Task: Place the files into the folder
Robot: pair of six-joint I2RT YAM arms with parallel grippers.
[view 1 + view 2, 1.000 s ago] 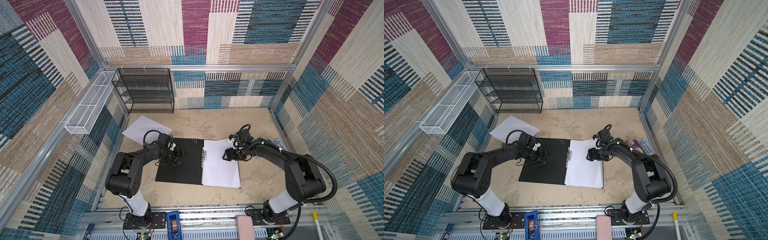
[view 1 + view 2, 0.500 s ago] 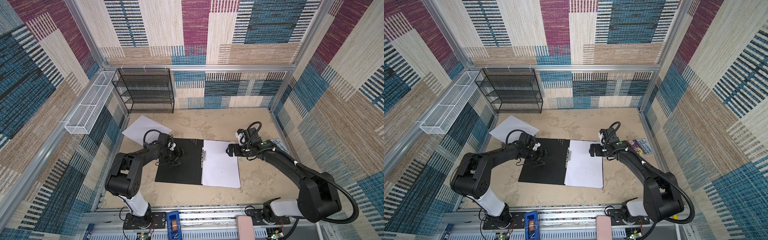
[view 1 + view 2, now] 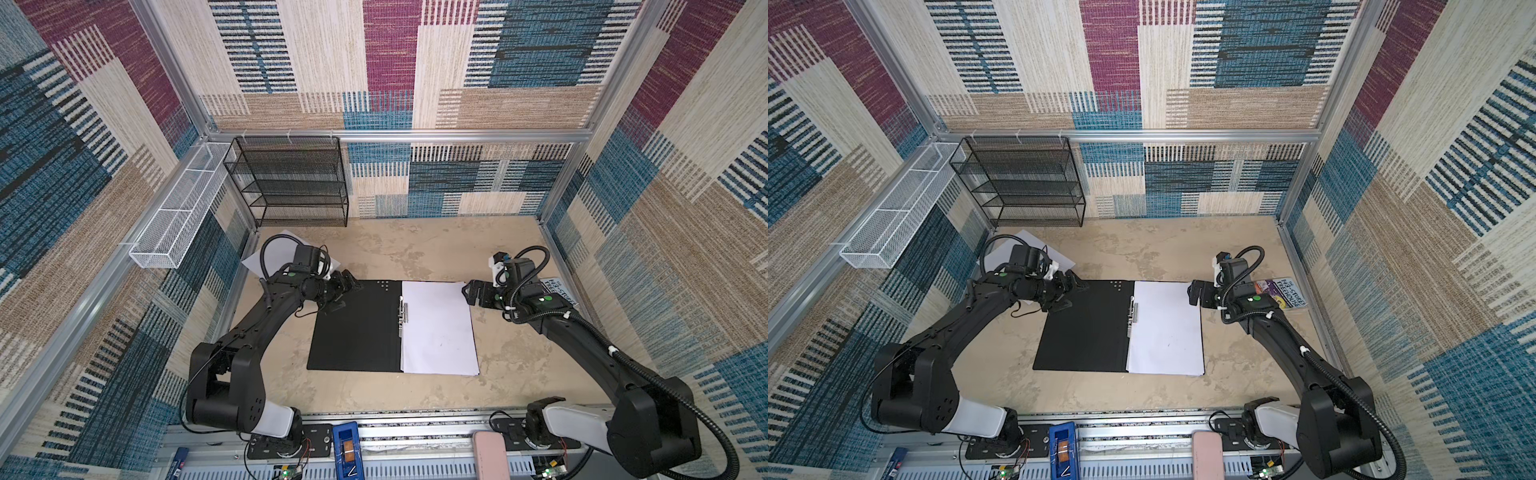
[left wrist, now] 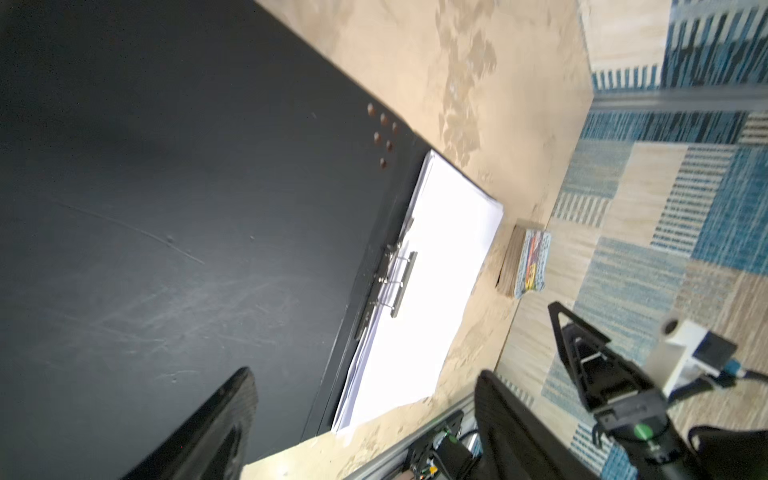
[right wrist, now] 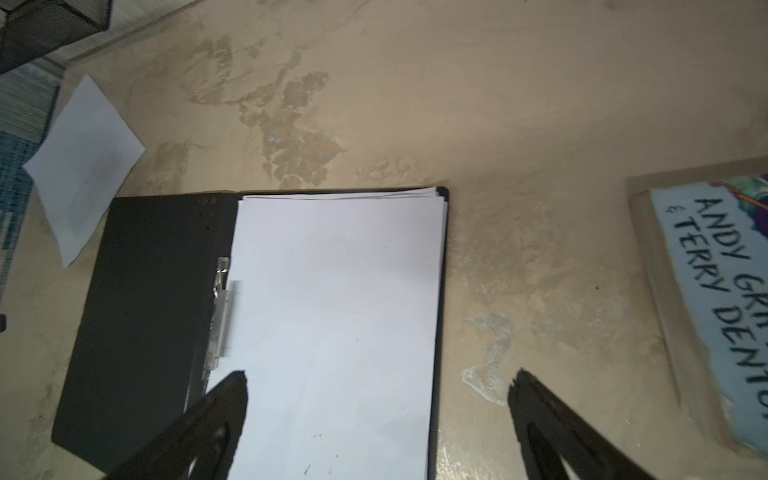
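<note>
The tabletop (image 3: 415, 249) carries the folder (image 3: 357, 328), lying open and flat with its black inside up, between the two arms. A stack of files (image 3: 438, 328) sits on its right half, edges slightly fanned. One loose sheet (image 5: 83, 166) lies apart at the far left, partly under the left arm. That sheet looks light, limp and flat against the surface, so I judge it hard to pinch from above and better lifted by a corner or slid to an edge. The folder's cover should be stiffer and can be taken at its free edge. The metal clip (image 3: 402, 309) lies along the spine. The left gripper (image 3: 344, 292) has its jaws spread and empty over the cover's far left corner; whether a tip touches I cannot tell. The right gripper (image 3: 466, 294) has its jaws wide apart, holding nothing, just beside the stack's far right corner.
</note>
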